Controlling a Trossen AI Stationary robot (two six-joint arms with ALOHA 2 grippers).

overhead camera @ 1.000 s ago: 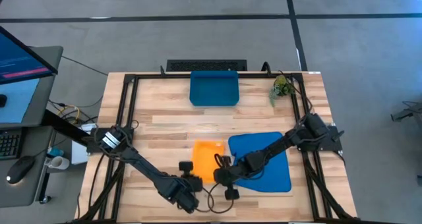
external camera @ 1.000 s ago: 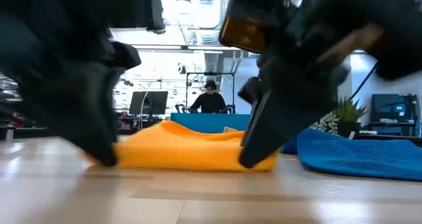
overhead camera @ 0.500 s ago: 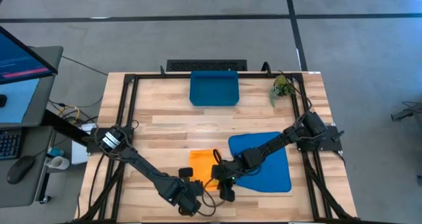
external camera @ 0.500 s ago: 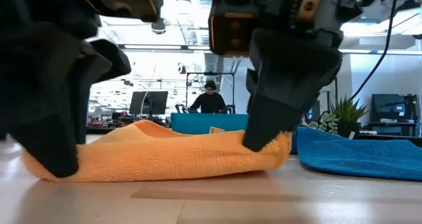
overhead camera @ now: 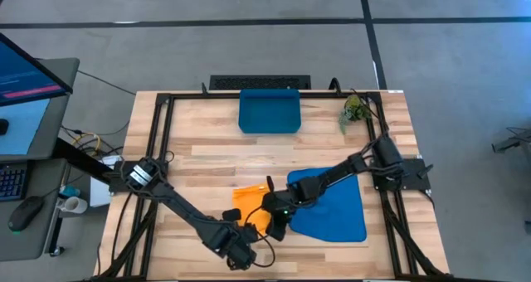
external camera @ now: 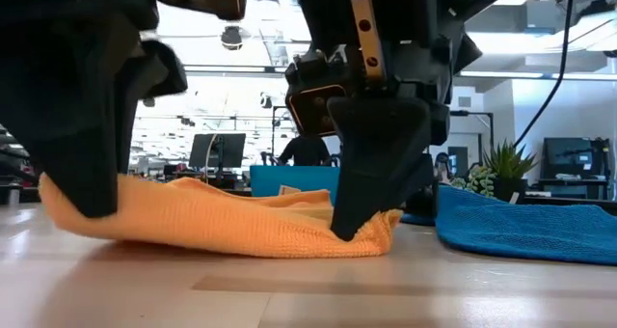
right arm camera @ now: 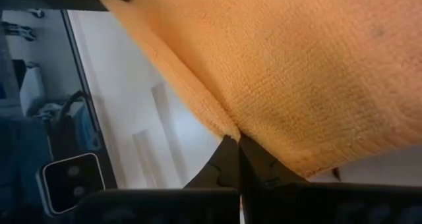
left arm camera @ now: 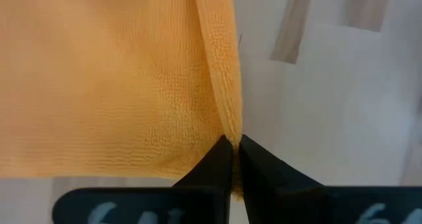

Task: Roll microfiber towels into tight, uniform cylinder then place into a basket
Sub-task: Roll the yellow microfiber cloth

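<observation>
- High view: the orange towel lies bunched at the near edge of the table, just beside the blue towel, which is spread flat. The basket stands well apart at the far side, with nothing visible in it.
- Left gripper: jaws pinched shut on an edge of the orange towel, confirmed in the left wrist view.
- Right gripper: likewise clamped on the orange towel's edge, at the end next to the blue towel.
- Low view: the left pinched end is raised slightly, the right one is down at the table; the cloth sags to the wood between them.
- Step in hand, by judgement: folding or starting the roll of the orange towel. No cylinder is formed yet.
- Next move calls for both claws carrying the gripped edge over evenly, keeping tension so the roll begins tight.
- Obscured: in the high view, the arms cover much of the orange towel, so its fold state cannot be told. A small plant sits at the far right corner.
</observation>
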